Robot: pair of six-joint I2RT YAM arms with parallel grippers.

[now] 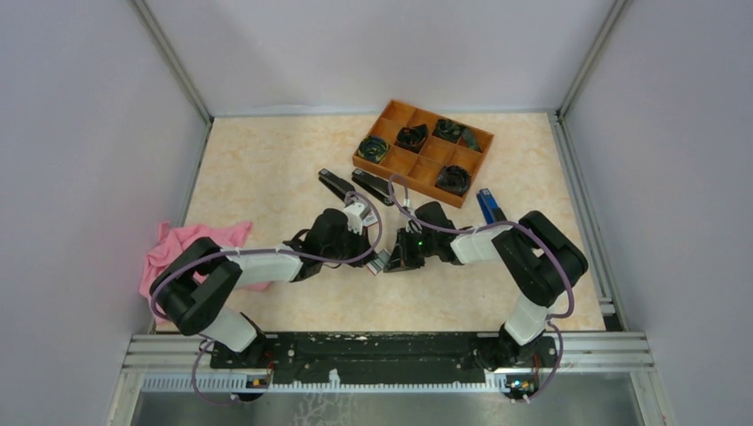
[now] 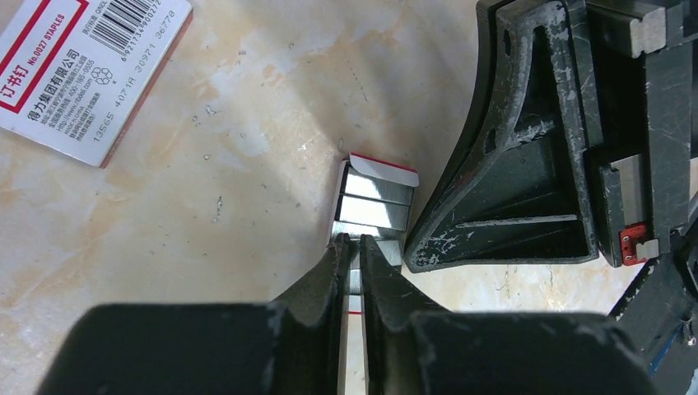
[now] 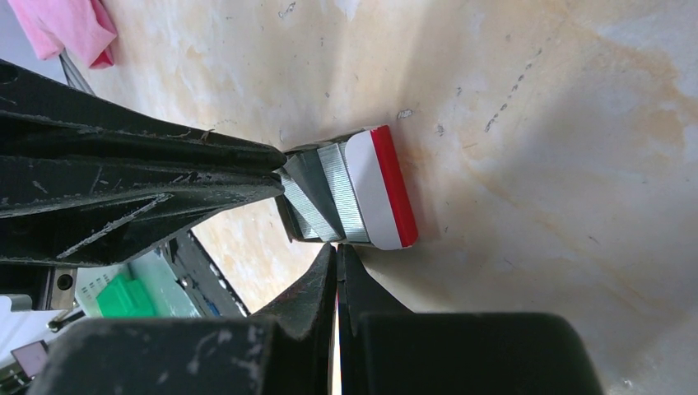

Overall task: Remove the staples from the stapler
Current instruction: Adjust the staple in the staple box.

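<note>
A small open box (image 3: 380,189), white with a red edge, lies on the table and holds several silvery ribbed staples (image 3: 337,193). It also shows in the left wrist view (image 2: 379,169). My left gripper (image 2: 354,247) is shut on a thin ribbed strip of staples at the box's near end; in the right wrist view it (image 3: 278,164) reaches in from the left, where one strip (image 3: 303,207) lies tilted. My right gripper (image 3: 337,251) is shut with its tip against the box's edge. Both grippers meet at mid-table (image 1: 389,259). Two black staplers (image 1: 336,185) (image 1: 373,187) and a blue stapler (image 1: 490,206) lie behind them.
A white and red staple box sleeve (image 2: 82,66) lies flat behind the open box. An orange compartment tray (image 1: 422,151) with dark items stands at the back. A pink cloth (image 1: 182,253) lies at the left edge.
</note>
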